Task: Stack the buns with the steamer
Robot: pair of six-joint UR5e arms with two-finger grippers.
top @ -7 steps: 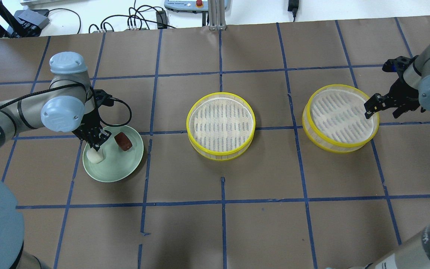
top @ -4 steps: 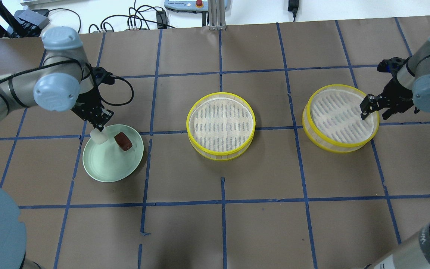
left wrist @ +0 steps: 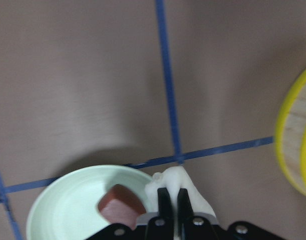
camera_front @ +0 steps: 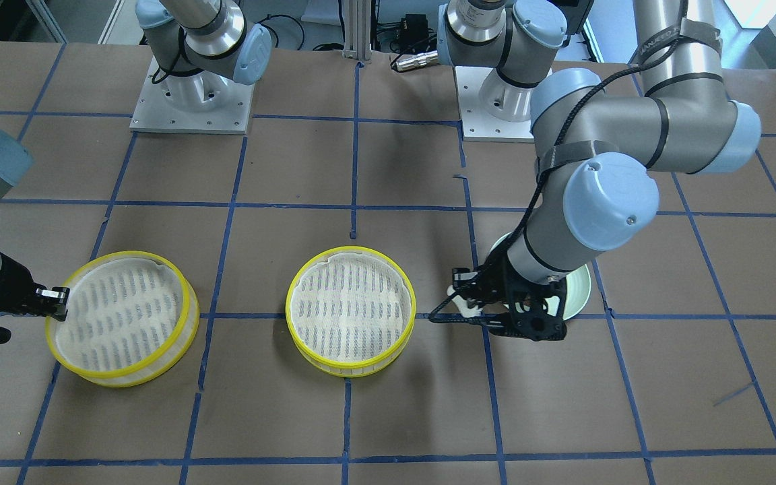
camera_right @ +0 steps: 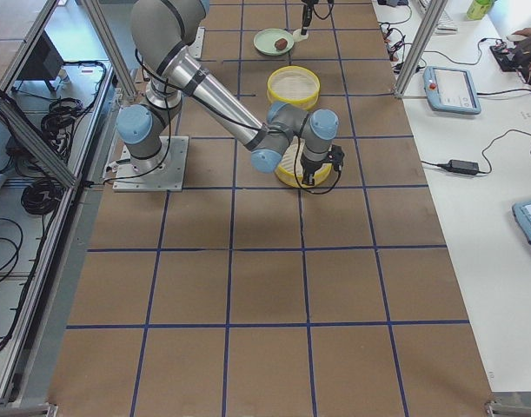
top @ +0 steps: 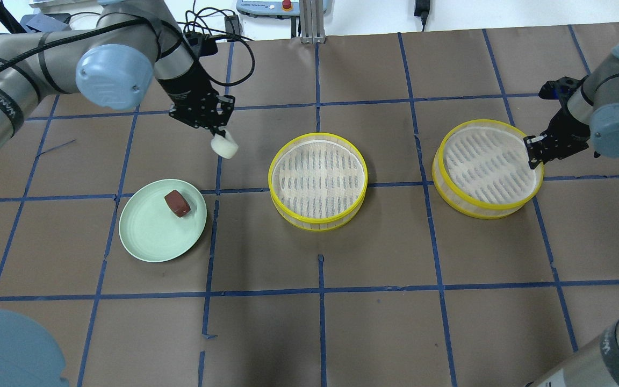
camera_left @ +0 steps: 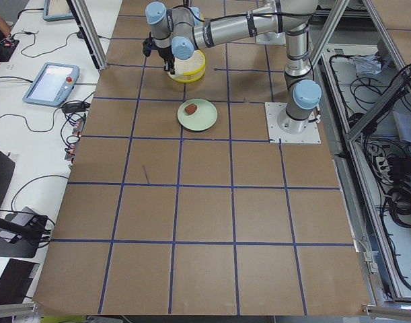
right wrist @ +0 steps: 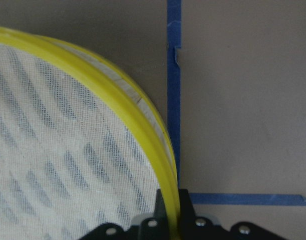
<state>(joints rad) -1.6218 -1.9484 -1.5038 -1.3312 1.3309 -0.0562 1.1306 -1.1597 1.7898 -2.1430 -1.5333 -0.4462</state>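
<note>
My left gripper (top: 218,133) is shut on the white bun (top: 224,146) and holds it in the air between the pale green plate (top: 148,239) and the middle steamer (top: 317,177). The wrist view shows the white bun (left wrist: 175,186) pinched between the fingers. The reddish-brown bun (top: 178,203) lies on the plate's far right part. My right gripper (top: 532,151) is shut on the yellow rim of the right steamer (top: 484,166). In the right wrist view its fingers straddle that rim (right wrist: 142,120). Both steamers hold nothing.
The table is brown paper with a blue tape grid. Cables and a pendant (top: 282,6) lie beyond the far edge. In the front view my left arm's wrist (camera_front: 610,202) hangs over the plate (camera_front: 580,286).
My left gripper has lifted the white bun off the plate and carried it up and to the right, toward the middle steamer. My right gripper and the right steamer have shifted slightly left.
</note>
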